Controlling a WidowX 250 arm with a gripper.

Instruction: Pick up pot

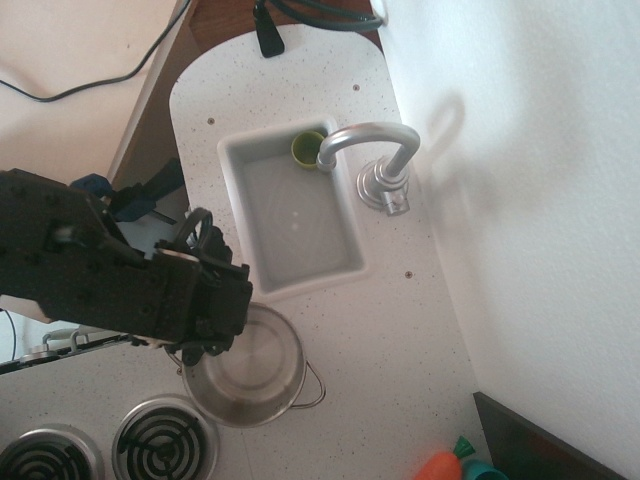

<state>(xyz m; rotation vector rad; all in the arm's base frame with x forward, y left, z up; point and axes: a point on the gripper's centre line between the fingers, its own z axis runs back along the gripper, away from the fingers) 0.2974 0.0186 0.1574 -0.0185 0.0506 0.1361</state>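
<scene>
The pot (pixel 258 372) is round, shiny steel, and stands upright on the speckled white counter just below the sink, its thin wire loop handle (pixel 314 386) pointing right. My black gripper (pixel 200 350) hangs over the pot's left rim, and the arm's bulk hides that edge. The fingertips are dark against the arm, so I cannot tell whether they are open or closed on the rim. The pot rests on the counter.
A white sink (pixel 300 215) with a small green cup (pixel 305 148) and a chrome faucet (pixel 370 140) lies behind the pot. Two coil burners (pixel 165 440) sit at the front left. An orange toy (pixel 440 466) and a dark panel (pixel 540 450) are at the front right. The wall runs along the right.
</scene>
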